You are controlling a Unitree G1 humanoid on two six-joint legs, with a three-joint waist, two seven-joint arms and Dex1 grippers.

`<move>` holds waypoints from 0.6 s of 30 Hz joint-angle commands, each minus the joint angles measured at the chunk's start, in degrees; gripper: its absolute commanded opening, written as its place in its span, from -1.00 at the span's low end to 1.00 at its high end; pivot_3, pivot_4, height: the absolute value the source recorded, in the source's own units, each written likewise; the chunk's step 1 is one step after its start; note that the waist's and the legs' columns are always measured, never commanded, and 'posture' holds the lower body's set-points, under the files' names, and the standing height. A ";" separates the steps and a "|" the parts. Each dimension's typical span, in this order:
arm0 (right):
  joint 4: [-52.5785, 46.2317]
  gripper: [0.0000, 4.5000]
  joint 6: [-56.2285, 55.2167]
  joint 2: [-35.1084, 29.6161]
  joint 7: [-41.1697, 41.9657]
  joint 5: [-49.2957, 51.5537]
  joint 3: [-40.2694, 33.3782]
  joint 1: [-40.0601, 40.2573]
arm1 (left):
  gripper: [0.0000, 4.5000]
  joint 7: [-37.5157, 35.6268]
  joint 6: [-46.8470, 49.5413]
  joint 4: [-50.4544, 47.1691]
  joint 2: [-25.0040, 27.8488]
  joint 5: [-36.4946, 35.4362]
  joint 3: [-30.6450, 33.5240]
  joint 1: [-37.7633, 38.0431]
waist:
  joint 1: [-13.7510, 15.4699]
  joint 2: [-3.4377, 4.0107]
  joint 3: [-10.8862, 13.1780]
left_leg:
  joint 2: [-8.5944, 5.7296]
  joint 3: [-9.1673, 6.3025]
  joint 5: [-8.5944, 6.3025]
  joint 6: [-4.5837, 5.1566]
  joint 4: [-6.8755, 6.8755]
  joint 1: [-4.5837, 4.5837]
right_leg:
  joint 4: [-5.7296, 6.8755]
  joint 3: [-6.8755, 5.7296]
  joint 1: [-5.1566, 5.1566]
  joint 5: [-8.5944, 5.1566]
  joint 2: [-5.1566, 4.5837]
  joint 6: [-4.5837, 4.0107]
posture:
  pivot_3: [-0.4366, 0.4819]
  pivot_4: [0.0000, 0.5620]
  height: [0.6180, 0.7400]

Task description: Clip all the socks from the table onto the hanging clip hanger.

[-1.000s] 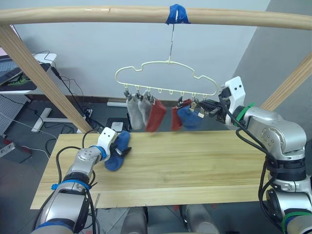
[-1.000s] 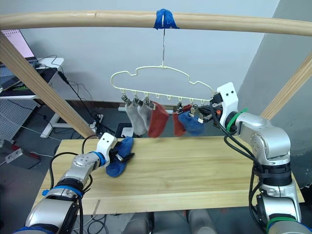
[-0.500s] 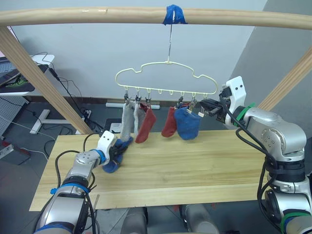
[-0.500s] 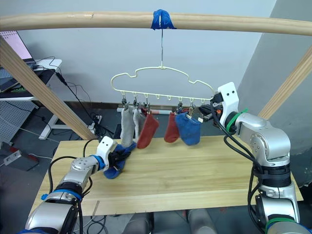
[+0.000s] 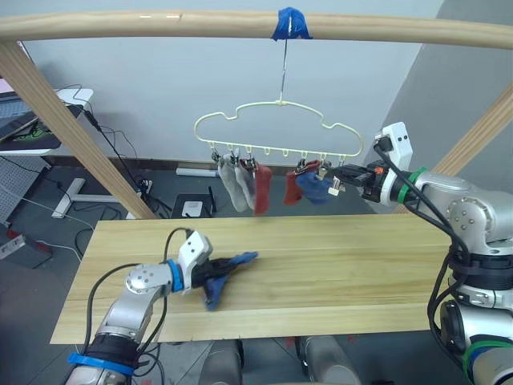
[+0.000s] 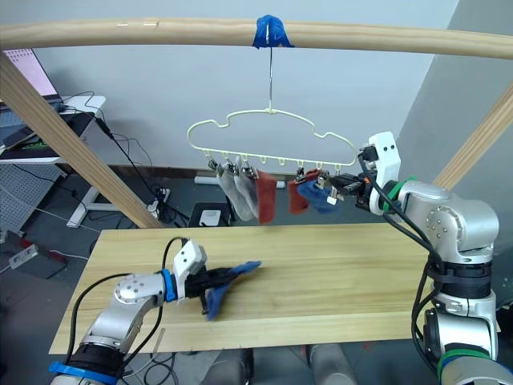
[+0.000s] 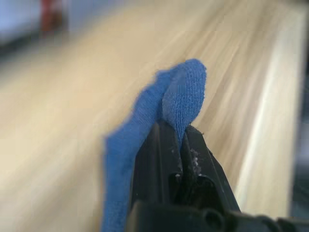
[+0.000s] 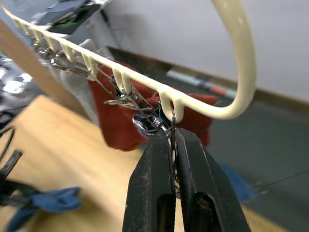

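Step in hand: last sock of six. Five socks hang clipped; one blue sock (image 5: 227, 270) is lifted off the table (image 5: 337, 273) for the carry to the hanger.

Left pincer (image 6: 199, 282): pressed together on the blue sock; the left wrist view shows knit fabric nipped between the black fingers (image 7: 149, 164). It sits low over the table, left of centre; the sock's free end (image 6: 244, 266) trails towards the table's middle.

Right pincer (image 8: 173, 140): pressed together on the end clip (image 8: 150, 122) at the right end of the clip hanger (image 5: 276, 128), just under the wire loop. Judged to be squeezing the clip's tails to hold it ready; whether the clip's mouth is spread I cannot tell.

Clip hanger: hooked on the wooden crossbar (image 5: 160, 24) at the blue tape (image 5: 288, 22), hanging above the table's far edge.

Hung socks: two grey socks (image 5: 232, 180) and a red sock (image 5: 261, 186) on the left clips; second red sock (image 5: 292, 187) and second blue sock (image 5: 314, 188) near the right end, next to the right pincer.

Next move, my judgement: raise the left pincer up and across to the far right, and feed the sock's edge into the held clip. The hanger swings freely, so the right pincer must steady it; the limp cuff needs presenting edge-first.

Risk: sock slips, or the clip catches too little knit.
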 commanded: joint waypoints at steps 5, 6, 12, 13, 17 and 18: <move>4.20 -1.00 18.62 7.60 -6.38 7.65 -15.26 -7.31 | -0.99 8.12 -4.83 -11.21 -8.30 2.16 -4.24 -4.36 | -0.38 0.00 0.00 | 0.00 0.06 0.00 0.01 0.01 0.00 | -0.01 0.06 -0.03 0.10 0.05 0.12 | -0.36 -0.32 1.00; 4.83 -1.00 18.98 8.89 -8.10 8.68 -16.78 -7.92 | -0.99 9.09 -6.07 -10.98 -9.23 3.34 -5.06 -5.06 | -0.41 0.00 0.00 | 0.01 0.05 0.00 0.01 0.01 0.00 | 0.00 0.05 -0.03 0.10 0.07 0.12 | -0.36 -0.32 1.00; 6.19 -1.00 19.03 10.97 -16.13 16.32 -19.78 -8.12 | -0.99 13.49 -13.21 -7.26 -11.83 9.76 -8.26 -8.34 | -0.68 0.02 0.01 | 0.01 0.07 -0.01 0.03 -0.02 -0.04 | -0.04 0.08 -0.05 0.10 0.08 0.12 | -0.38 -0.33 1.00; 6.39 -1.00 19.03 11.10 -17.45 17.58 -20.04 -8.06 | -0.99 13.92 -14.00 -6.73 -12.00 10.39 -8.61 -8.68 | -0.78 0.02 0.01 | 0.01 0.07 -0.01 0.03 -0.02 -0.04 | -0.04 0.09 -0.05 0.10 0.08 0.12 | -0.38 -0.33 1.00; 6.76 -1.00 19.03 10.94 -21.77 22.16 -20.21 -7.72 | -0.99 15.41 -15.84 -5.36 -12.72 11.07 -8.99 -9.39 | -1.50 0.02 0.01 | 0.01 0.07 -0.01 0.03 -0.01 -0.05 | -0.03 0.09 -0.05 0.10 0.08 0.13 | -0.38 -0.33 1.00; 7.10 -1.00 19.03 11.17 -23.10 23.19 -20.59 -7.72 | -0.99 15.82 -16.61 -5.00 -12.83 11.50 -9.22 -9.73 | -1.68 0.02 0.01 | 0.01 0.06 -0.01 0.03 -0.01 -0.05 | -0.03 0.09 -0.05 0.10 0.08 0.13 | -0.38 -0.32 1.00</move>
